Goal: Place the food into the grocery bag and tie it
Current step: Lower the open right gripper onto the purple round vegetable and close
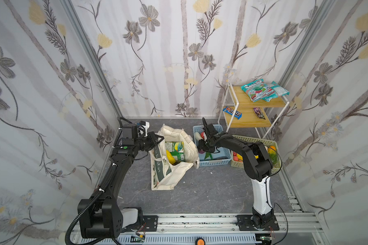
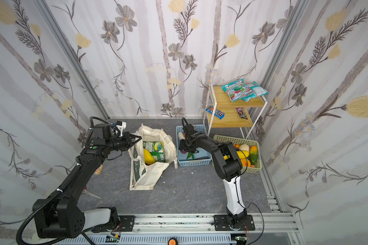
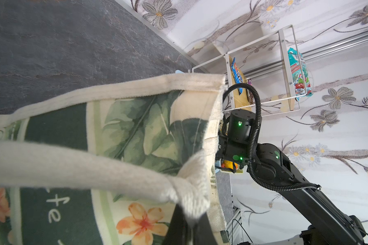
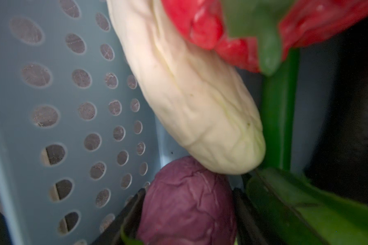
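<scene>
jaws of the left gripper (image 1: 160, 139) pinch the grocery bag (image 1: 170, 176) handle; right gripper (image 4: 189, 197) jaws stand parted astride purple vegetable (image 4: 185, 214) in blue basket (image 4: 51, 84).

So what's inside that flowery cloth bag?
A yellow toy fruit and a green snack packet lie in the bag. Anything beneath them is hidden by them and by the cloth.
</scene>
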Action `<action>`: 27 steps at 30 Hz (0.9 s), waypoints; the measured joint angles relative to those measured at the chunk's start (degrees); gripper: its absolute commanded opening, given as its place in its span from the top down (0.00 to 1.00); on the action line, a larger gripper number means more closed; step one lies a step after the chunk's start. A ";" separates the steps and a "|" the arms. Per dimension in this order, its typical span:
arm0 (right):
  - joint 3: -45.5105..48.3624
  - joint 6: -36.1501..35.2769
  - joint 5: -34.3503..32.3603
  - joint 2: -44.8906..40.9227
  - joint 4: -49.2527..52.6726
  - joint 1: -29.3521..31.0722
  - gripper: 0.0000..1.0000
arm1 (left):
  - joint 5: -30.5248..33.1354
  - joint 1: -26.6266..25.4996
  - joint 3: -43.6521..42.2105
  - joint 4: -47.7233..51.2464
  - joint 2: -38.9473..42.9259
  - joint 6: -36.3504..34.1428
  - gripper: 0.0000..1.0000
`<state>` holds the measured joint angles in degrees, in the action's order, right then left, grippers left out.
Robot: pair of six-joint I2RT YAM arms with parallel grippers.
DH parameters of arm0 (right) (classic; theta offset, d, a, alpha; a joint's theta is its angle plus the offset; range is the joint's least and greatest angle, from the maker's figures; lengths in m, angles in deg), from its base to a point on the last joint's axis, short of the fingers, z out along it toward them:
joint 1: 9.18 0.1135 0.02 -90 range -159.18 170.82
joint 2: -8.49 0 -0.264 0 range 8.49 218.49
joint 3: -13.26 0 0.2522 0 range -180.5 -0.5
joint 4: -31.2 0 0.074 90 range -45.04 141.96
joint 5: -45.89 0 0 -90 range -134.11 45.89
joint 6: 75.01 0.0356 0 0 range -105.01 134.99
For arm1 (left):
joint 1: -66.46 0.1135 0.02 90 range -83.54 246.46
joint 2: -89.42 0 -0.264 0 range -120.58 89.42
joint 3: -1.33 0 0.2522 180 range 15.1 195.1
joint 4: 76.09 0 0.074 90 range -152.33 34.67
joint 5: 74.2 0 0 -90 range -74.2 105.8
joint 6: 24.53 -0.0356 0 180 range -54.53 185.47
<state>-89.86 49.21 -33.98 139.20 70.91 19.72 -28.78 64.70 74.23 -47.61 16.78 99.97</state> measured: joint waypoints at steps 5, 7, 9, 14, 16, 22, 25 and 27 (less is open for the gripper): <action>0.37 0.00 0.07 -0.04 -0.44 0.02 0.41 | 0.00 0.00 0.00 -0.04 0.00 0.00 1.00; 0.66 0.00 0.07 -0.48 -0.35 0.02 0.41 | 0.00 0.00 -0.07 -0.15 0.00 0.00 1.00; 0.90 0.00 0.07 -0.85 -0.35 0.02 0.41 | 0.00 0.00 -0.20 -0.46 0.00 0.00 1.00; 1.29 0.00 0.07 -1.09 -0.26 0.02 0.41 | -0.02 0.00 -0.39 -0.90 0.00 0.02 1.00; 1.55 0.00 0.04 -1.20 -0.24 0.02 0.41 | -0.02 0.00 -0.44 -1.01 0.00 0.04 1.00; 2.14 0.00 0.02 -2.27 -0.24 0.02 0.41 | -0.02 0.00 -0.85 -1.42 0.00 0.22 1.00; 2.56 0.00 0.04 -3.15 -0.20 0.02 0.41 | -0.02 0.00 -0.90 -1.46 0.00 0.22 1.00; 2.82 0.00 0.04 -3.89 -0.24 0.02 0.41 | -0.02 0.00 -0.92 -1.46 0.00 0.22 1.00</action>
<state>-87.04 49.21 -33.94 135.31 70.67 19.74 -28.80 64.70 73.31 -49.08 16.78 100.19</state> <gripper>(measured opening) 0.587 0.052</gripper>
